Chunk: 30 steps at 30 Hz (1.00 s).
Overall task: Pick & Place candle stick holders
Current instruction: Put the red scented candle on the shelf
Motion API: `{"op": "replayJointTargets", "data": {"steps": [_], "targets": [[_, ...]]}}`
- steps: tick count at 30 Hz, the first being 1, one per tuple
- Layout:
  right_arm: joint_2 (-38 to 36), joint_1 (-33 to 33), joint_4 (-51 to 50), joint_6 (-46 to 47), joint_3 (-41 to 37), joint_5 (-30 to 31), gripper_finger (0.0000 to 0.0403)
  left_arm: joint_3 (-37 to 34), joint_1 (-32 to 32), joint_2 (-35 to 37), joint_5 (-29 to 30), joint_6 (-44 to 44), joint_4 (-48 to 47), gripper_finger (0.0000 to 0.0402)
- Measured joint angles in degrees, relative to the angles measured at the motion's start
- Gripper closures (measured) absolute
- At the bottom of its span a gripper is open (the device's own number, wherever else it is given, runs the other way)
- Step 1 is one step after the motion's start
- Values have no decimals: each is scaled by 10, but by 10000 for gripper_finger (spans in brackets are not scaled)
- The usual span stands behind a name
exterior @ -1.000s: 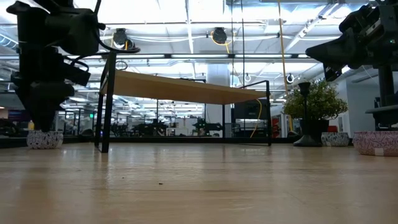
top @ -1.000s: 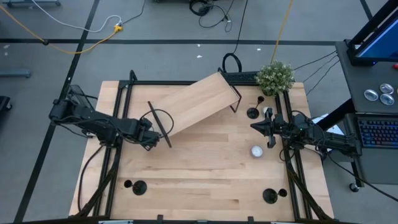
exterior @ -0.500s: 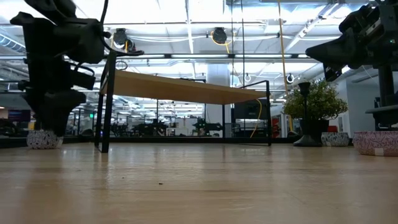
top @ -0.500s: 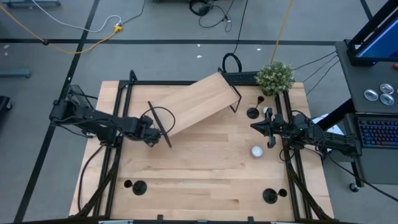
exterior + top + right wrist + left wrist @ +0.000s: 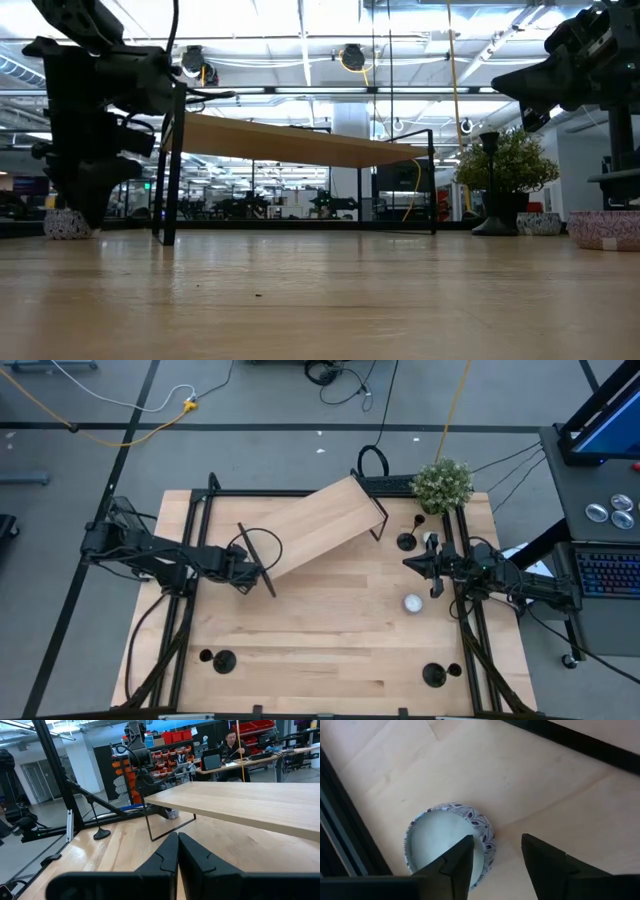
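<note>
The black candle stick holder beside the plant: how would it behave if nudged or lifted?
The candle stick holder stands tall on a thin stem, so a push near its top would probably tip it. Once down, its round base may let it roll. It looks rigid and likely light.

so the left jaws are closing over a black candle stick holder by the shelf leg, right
Not quite. The left wrist view shows the left gripper over a small patterned tealight candle by the shelf leg, not a black holder.
</note>
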<state>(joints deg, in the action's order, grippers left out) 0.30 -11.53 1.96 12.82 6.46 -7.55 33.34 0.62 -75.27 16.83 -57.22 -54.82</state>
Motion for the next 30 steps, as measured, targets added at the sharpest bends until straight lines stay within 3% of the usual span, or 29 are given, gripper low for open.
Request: {"op": "replayJointTargets", "data": {"steps": [7, 15, 24, 30], "targets": [[0, 0, 0, 0, 0, 0, 399, -1, 0, 3, 2, -12, -3, 269], [0, 0, 0, 0, 0, 0, 399, -1, 0, 5, -9, -20, 2, 389], [0, 0, 0, 0, 0, 0, 399, 3, 0, 46, -74, -28, -34, 396], [0, 0, 0, 0, 0, 0, 399, 62, 0, 80, -109, -20, -86, 398]]}}
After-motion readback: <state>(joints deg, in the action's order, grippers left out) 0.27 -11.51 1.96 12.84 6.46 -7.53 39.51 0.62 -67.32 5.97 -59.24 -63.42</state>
